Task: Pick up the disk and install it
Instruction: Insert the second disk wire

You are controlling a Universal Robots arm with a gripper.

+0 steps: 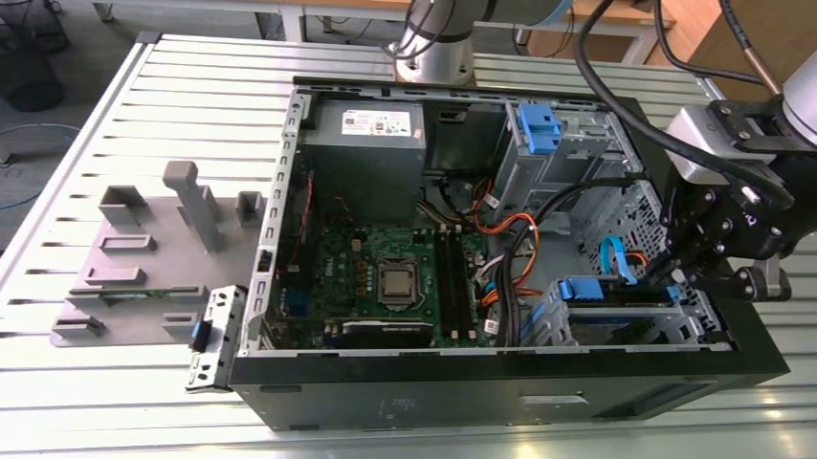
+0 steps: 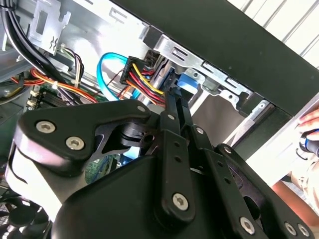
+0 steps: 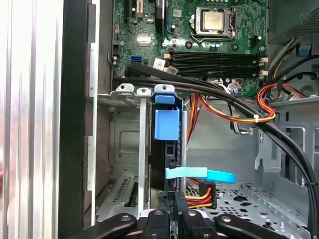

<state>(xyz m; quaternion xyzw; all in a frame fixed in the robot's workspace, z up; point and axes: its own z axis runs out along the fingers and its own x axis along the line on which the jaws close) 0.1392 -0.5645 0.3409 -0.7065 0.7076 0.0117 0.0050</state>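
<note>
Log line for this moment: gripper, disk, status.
gripper: inside the open computer case, at drive cage | disk: standing in cage slot, blue carrier tab visible | fingers: unclear | cables: beside slot

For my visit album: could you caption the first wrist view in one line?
The robot's claw reaches into an open computer case, right at the disk standing in its bay.

Gripper (image 1: 695, 273) pointed downward (fingers drawn close together), arm (image 1: 753, 124) bent above
</note>
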